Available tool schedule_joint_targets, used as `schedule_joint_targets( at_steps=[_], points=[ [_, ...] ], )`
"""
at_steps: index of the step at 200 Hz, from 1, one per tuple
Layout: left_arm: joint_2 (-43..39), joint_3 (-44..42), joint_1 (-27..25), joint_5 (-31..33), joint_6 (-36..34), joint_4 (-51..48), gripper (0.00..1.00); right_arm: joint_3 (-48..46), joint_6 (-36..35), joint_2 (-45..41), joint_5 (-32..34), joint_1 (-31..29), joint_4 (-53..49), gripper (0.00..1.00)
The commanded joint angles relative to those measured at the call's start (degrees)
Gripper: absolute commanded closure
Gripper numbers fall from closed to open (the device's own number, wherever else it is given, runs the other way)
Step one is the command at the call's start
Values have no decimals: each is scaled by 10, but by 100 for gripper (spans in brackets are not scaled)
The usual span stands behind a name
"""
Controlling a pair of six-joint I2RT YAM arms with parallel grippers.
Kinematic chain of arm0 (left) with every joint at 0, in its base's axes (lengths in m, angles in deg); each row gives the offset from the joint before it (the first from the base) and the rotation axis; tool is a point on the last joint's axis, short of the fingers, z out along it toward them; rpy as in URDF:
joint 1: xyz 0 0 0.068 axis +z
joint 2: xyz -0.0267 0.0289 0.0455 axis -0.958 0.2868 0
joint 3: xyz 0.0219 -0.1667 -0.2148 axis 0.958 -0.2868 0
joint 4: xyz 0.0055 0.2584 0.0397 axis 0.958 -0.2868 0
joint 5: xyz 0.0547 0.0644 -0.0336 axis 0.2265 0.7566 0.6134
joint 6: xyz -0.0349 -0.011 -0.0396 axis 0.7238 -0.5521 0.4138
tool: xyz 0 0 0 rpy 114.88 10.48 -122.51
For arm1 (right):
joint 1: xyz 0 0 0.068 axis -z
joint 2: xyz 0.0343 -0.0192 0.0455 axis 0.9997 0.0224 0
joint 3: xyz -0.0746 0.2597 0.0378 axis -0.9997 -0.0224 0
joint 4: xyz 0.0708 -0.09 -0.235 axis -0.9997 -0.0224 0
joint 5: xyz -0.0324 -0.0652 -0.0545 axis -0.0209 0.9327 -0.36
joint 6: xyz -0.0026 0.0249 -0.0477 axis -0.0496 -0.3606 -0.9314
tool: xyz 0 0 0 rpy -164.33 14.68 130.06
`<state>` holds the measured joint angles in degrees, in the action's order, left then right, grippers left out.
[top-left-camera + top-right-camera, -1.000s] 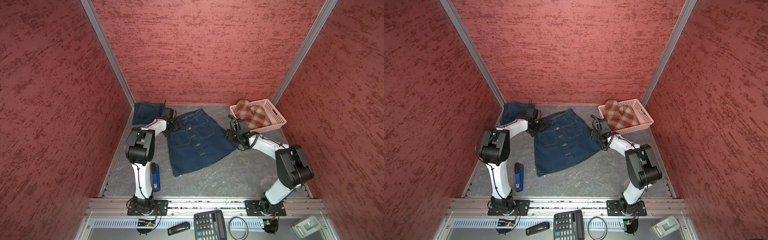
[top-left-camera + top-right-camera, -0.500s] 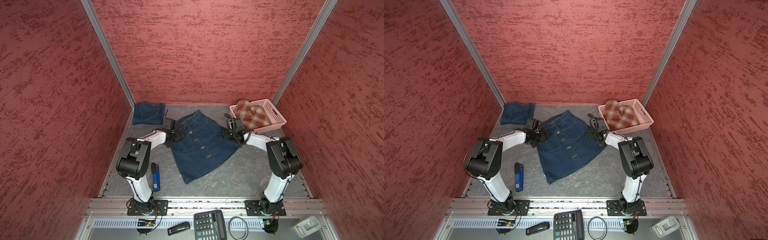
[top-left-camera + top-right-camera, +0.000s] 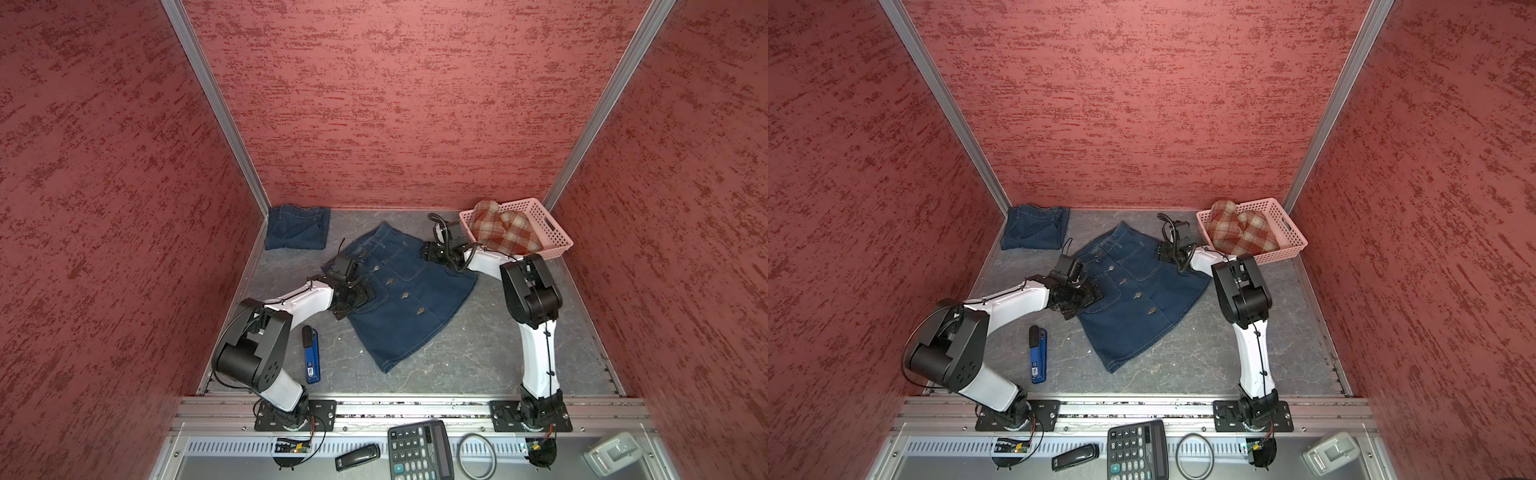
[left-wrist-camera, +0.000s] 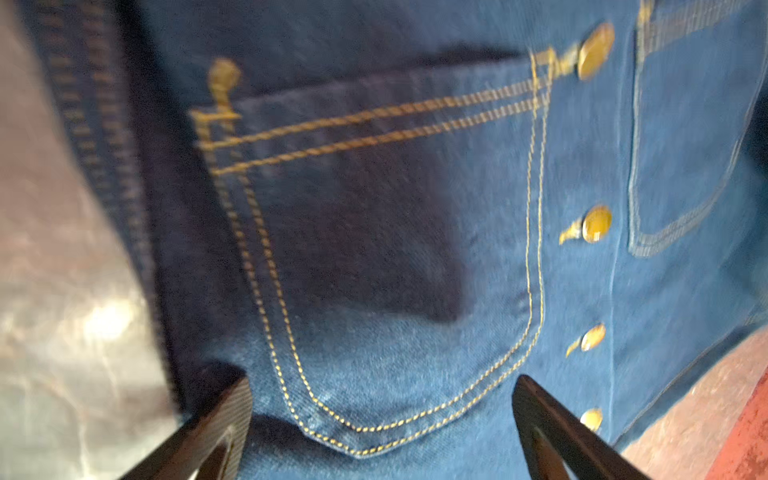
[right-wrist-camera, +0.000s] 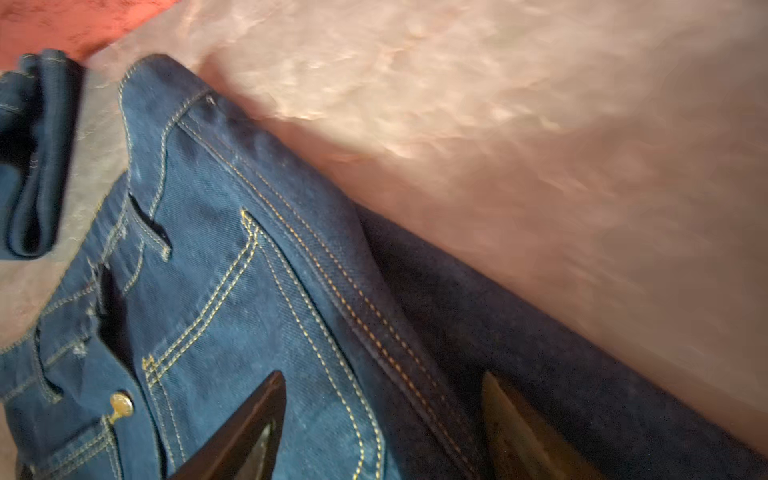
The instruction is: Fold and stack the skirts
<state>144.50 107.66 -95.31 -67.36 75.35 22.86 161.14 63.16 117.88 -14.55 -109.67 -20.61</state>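
Both top views: buttoned denim skirt (image 3: 409, 293) lies flat at tabletop (image 3: 469, 353) centre; folded denim skirt (image 3: 296, 228), far-left corner; plaid skirt (image 3: 505, 235) in basket (image 3: 534, 210), far-right corner. Left wrist: left gripper (image 4: 382, 399) released above a pocket (image 4: 395, 270). Right wrist: right gripper (image 5: 382, 386) released, straddling a seam (image 5: 353, 299).

Matt denim skirt (image 3: 432, 291) on a smooth, mottled table (image 3: 478, 361).

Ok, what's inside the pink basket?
A bunched plaid skirt fills most of the pink basket. The basket floor under it is covered, so anything beneath cannot be seen.
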Motion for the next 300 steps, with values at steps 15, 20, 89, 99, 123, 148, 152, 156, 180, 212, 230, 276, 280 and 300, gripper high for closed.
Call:
schedule_joint_targets(
  at_steps=[15, 20, 89, 99, 123, 148, 152, 156, 180, 212, 230, 276, 280, 300],
  points=[
    [-2, 1, -51, -2, 16, -38, 2, 63, -37, 39, -36, -9, -29, 22],
    [0, 4, -58, -2, 18, -40, 2, 70, -42, 38, -37, -9, -30, 22],
    [-31, 107, -27, 35, -66, -111, 0, -53, -77, -137, 0, -8, -5, 17],
    [-25, 126, -9, 52, -86, -126, 0, -93, -71, -169, 4, -9, 10, 17],
    [-5, 146, 44, 67, -115, -126, 0, -183, -63, -243, 34, -10, 31, 17],
    [19, 151, 84, 74, -130, -129, 0, -239, -72, -286, 54, -12, 22, 17],
    [21, 148, 89, 76, -130, -129, 0, -244, -74, -291, 57, -13, 19, 18],
    [22, 145, 94, 78, -130, -130, 0, -249, -76, -295, 60, -14, 15, 18],
    [13, 117, 125, 87, -130, -123, 0, -284, -85, -328, 57, -23, 12, 18],
    [12, 103, 167, 98, -138, -107, 0, -328, -102, -368, 39, -54, 37, 21],
    [29, 109, 189, 98, -139, -95, 1, -354, -118, -382, 49, -78, 55, 22],
    [98, 155, 228, 98, -141, -69, 7, -417, -176, -443, 65, -178, 100, 26],
    [105, 160, 230, 98, -143, -67, 8, -422, -179, -448, 65, -187, 104, 26],
    [134, 184, 232, 90, -144, -66, 11, -439, -191, -466, 77, -226, 117, 28]
  ],
)
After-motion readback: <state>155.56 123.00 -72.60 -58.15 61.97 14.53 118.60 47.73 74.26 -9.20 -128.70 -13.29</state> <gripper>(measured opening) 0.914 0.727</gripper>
